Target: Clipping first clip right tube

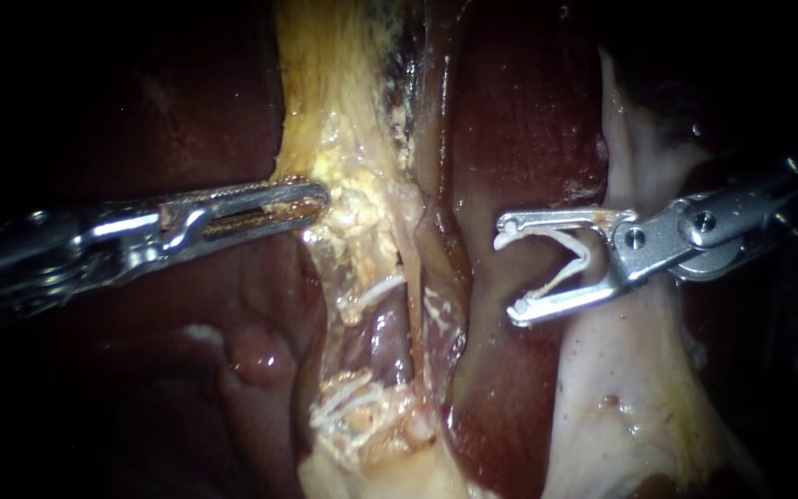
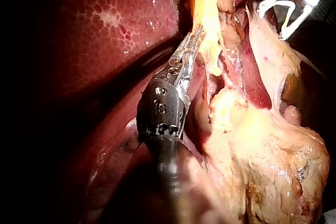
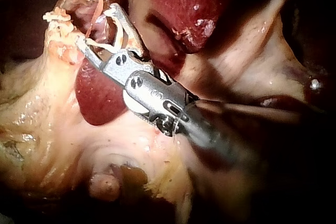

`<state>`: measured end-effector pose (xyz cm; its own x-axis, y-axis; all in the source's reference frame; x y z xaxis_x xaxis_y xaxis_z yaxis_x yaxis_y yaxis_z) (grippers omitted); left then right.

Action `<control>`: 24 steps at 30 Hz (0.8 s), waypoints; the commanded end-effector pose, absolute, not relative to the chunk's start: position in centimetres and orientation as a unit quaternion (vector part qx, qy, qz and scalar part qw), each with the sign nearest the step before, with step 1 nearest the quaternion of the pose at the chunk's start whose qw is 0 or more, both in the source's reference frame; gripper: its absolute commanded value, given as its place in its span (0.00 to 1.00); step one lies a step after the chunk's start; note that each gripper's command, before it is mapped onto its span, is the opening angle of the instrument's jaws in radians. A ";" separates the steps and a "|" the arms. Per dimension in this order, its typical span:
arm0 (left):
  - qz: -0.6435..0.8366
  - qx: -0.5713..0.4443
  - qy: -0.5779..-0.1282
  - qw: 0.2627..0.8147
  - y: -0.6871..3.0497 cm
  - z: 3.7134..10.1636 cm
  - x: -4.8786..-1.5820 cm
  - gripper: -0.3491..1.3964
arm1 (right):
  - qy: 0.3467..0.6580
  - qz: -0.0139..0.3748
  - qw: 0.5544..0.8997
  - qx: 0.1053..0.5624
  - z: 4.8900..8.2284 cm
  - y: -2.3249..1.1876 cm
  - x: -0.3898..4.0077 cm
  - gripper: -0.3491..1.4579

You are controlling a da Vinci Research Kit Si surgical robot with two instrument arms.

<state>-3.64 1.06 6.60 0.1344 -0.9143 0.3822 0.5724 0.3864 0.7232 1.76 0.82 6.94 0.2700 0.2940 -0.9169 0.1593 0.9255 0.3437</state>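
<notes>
The left instrument [image 1: 319,200] pinches yellow tissue [image 1: 344,120] from 9 o'clock. At 3 o'clock, the right instrument [image 1: 508,273] holds a wide-splayed clip [image 1: 576,245].

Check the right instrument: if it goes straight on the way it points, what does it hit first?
Most likely the pale tube just ahead of the right instrument, whose jaws hold an open clip; only a strip of liver lies between. Depth is unclear, so it may pass above the tube.
</notes>
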 end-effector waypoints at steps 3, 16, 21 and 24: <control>-0.513 0.212 -0.411 0.723 1.11 6.49 -3.56 0.00 | 0.603 0.041 0.772 0.194 7.05 0.69 1.83 0.52; -0.526 0.205 -0.421 0.710 1.25 5.74 -3.26 0.00 | 0.578 0.093 0.757 0.290 7.77 0.04 2.48 0.52; -0.525 0.203 -0.423 0.710 1.21 5.64 -3.28 0.00 | 0.567 0.096 0.762 0.297 7.99 0.03 2.60 0.51; -0.525 0.203 -0.423 0.710 1.20 5.62 -3.28 0.00 | 0.566 0.096 0.764 0.296 8.06 0.05 2.62 0.51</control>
<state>-3.28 1.20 5.62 0.0892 -0.9177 0.3871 0.5737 0.3650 0.7332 2.63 0.06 8.08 0.3409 0.4823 -0.8069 0.1861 0.8067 0.5608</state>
